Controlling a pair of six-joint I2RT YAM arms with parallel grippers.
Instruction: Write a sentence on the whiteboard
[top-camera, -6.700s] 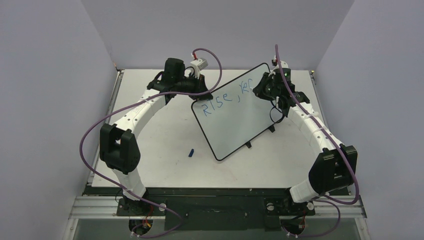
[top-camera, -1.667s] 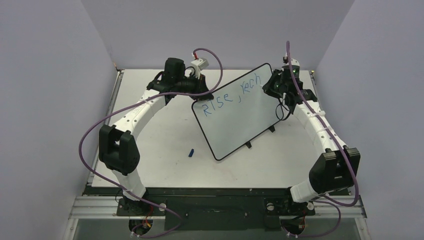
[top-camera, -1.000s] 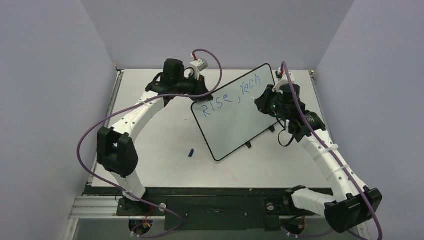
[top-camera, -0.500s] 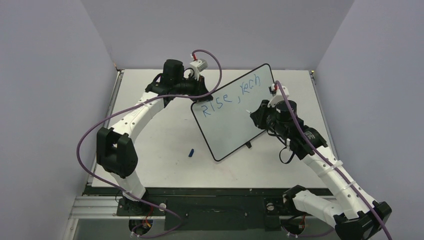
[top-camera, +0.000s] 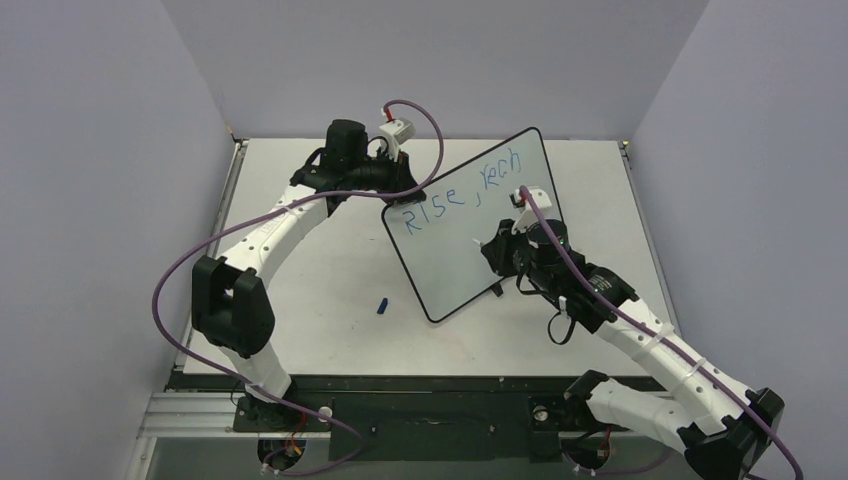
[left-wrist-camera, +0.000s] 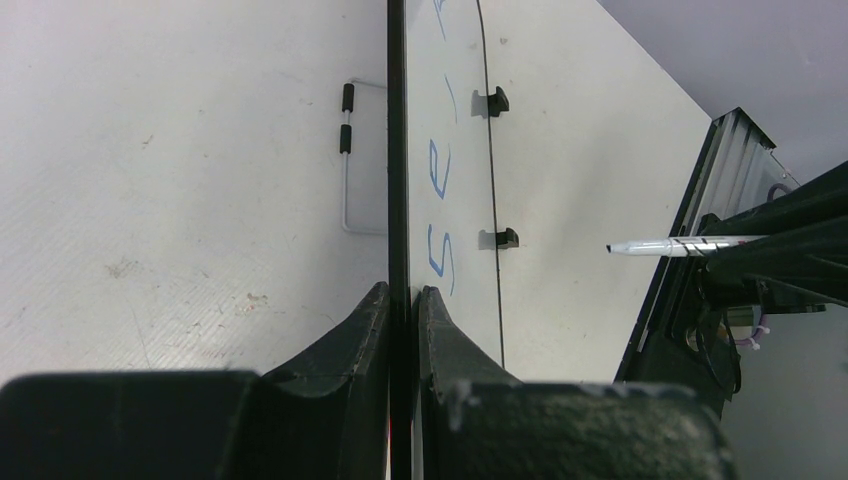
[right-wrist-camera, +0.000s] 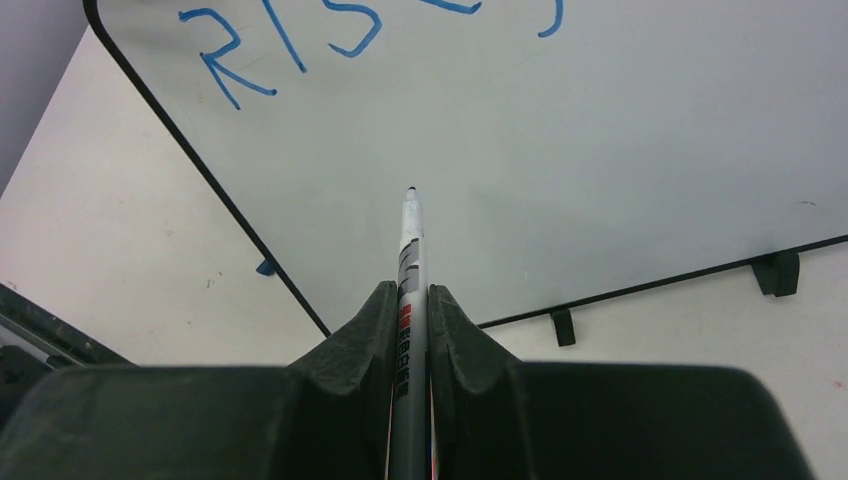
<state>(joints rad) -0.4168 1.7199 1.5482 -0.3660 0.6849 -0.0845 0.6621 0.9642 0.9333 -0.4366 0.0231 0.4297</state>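
The whiteboard (top-camera: 455, 265) stands tilted on the table, black-framed, with small feet (right-wrist-camera: 776, 272) on its lower edge. The sentence (top-camera: 455, 190) in blue reads roughly "Rise, tech" along the top. My left gripper (top-camera: 400, 193) is shut on the board's upper left edge; the left wrist view shows the frame (left-wrist-camera: 397, 150) edge-on between the jaws of the left gripper (left-wrist-camera: 400, 295). My right gripper (right-wrist-camera: 410, 292) is shut on a silver marker (right-wrist-camera: 409, 245), in front of the board's blank lower half (right-wrist-camera: 600, 150). The marker tip (left-wrist-camera: 612, 247) hangs a short way off the surface.
A small blue cap (top-camera: 382, 305) lies on the white table (top-camera: 300, 290) left of the board's lower corner. A wire stand (left-wrist-camera: 346, 160) shows behind the board. Grey walls close in the table on three sides.
My right arm has swung with the marker from the board's upper right end, by "tech", down and left to the blank lower half. The left gripper and the board have stayed put.
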